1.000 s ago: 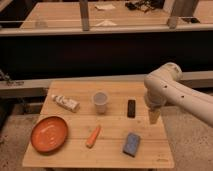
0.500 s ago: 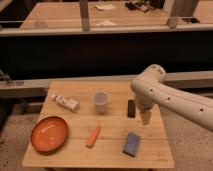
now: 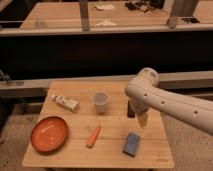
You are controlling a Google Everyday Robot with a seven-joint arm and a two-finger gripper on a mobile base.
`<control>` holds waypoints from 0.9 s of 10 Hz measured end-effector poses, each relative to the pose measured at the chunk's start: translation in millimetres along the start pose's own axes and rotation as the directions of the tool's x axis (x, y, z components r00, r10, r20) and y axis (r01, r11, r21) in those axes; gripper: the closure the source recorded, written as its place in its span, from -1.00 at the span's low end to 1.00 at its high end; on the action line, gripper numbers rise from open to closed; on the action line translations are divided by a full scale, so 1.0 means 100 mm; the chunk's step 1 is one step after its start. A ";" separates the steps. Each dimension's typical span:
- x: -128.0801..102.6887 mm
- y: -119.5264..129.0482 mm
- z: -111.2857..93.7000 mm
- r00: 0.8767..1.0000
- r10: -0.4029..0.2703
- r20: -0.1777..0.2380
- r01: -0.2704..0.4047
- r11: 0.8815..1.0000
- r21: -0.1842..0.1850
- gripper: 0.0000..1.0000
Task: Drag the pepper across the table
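The gripper [image 3: 142, 120] is hanging over the right part of the table [image 3: 115, 152]. Its fingers are standing wide open and holding nothing. Whether the tips are touching the wood is not clear. The white arm [image 3: 170, 102] is hiding part of a small dark object [image 3: 130, 109] beside it. The pepper [image 3: 93, 136] is lying to the gripper's left, well apart from it, between the orange plate [image 3: 49, 133] and the blue sponge [image 3: 132, 144].

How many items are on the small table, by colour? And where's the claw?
Orange: 2 (plate, pepper)
Blue: 1 (sponge)
Pale: 2 (cup, tube)
Dark: 1 (block, partly behind the arm)
Total: 6
Claw: open, empty, above the right side of the table, between block and sponge.
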 end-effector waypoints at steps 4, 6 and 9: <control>-0.12 0.02 0.04 0.998 -0.069 -0.009 0.070 0.998 0.012 -0.60; -0.28 -0.01 0.08 0.993 -0.116 -0.009 0.116 0.993 0.019 -0.60; -0.49 -0.02 0.14 0.984 -0.177 -0.010 0.177 0.984 0.027 -0.60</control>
